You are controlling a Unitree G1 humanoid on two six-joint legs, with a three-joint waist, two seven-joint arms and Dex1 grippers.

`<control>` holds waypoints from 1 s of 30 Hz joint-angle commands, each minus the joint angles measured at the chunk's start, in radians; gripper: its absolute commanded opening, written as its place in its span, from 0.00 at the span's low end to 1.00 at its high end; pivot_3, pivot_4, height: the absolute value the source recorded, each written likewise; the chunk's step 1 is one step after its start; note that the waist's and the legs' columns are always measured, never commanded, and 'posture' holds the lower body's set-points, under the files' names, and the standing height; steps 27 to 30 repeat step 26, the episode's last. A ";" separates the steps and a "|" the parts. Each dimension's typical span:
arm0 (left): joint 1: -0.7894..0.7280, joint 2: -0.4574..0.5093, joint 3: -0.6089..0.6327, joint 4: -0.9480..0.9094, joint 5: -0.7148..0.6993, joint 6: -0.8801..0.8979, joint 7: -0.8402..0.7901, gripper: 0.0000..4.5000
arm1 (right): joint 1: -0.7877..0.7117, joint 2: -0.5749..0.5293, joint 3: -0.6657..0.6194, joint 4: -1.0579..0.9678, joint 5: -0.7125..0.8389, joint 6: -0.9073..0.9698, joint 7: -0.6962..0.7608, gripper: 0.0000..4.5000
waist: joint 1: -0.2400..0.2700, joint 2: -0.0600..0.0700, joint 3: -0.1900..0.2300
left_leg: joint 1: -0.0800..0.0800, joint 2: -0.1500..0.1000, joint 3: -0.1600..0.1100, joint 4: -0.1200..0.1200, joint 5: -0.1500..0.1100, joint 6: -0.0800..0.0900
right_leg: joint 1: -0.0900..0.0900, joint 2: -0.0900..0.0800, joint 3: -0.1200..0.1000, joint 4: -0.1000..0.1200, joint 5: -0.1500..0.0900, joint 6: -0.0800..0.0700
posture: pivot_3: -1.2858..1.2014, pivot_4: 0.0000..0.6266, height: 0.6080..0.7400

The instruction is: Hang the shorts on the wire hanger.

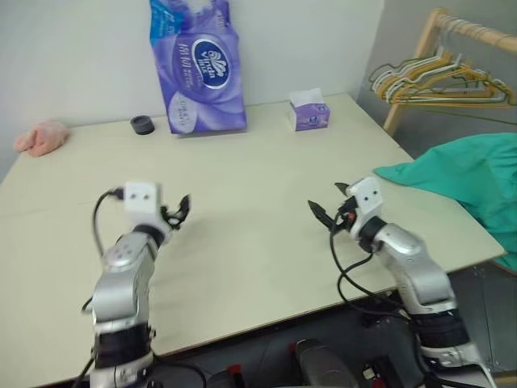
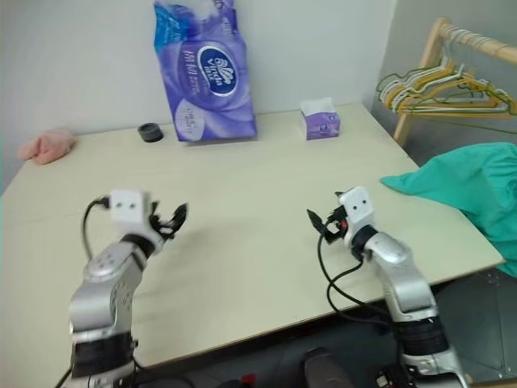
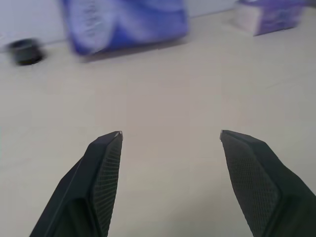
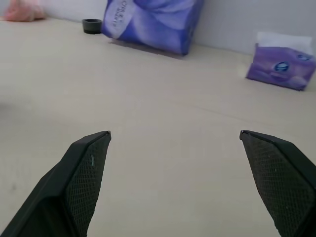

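Pink cloth lump seen at worktop far left edge. Left gripper held over worktop, fingers open, empty. Purple tissue pack upright at far edge; small tissue box beside, white tissue protruding. Right gripper fingers spread wide, empty. Shorts draped over right edge.

a pale cream table stands against a plain white wall. at its far edge a tall purple pack of tissue paper leans upright near the wall, with a small purple tissue box to its right and a small black ring-shaped thing, perhaps a roll of tape, to its left. a wooden clothes rack stands beyond the table's right corner. the floor below looks dark grey. the light is soft and even.
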 commanded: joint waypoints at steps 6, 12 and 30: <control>0.092 -0.003 0.008 -0.013 0.013 -0.106 0.070 0.74 | -0.058 0.084 0.043 0.174 -0.042 -0.172 0.030 0.99 | 0.120 -0.008 -0.001 | -0.005 0.001 -0.009 0.007 0.000 0.000 | 0.001 0.001 -0.013 -0.001 0.005 -0.004 | 0.51 0.13 1.00; 0.058 0.022 -0.009 0.039 -0.001 -0.152 0.056 0.74 | -0.045 0.089 0.033 0.232 -0.040 -0.215 0.053 0.99 | 0.177 -0.008 -0.001 | -0.003 0.002 -0.009 0.008 0.001 0.001 | 0.003 0.003 -0.015 0.000 0.007 -0.006 | 0.54 0.15 1.00; 0.070 0.000 -0.041 0.020 -0.008 -0.196 0.088 0.74 | -0.012 0.080 0.040 0.198 -0.045 -0.214 0.073 0.99 | 0.210 -0.008 -0.001 | -0.004 0.003 -0.009 0.008 0.001 0.001 | 0.002 0.005 -0.015 -0.001 0.007 -0.007 | 0.54 0.15 1.00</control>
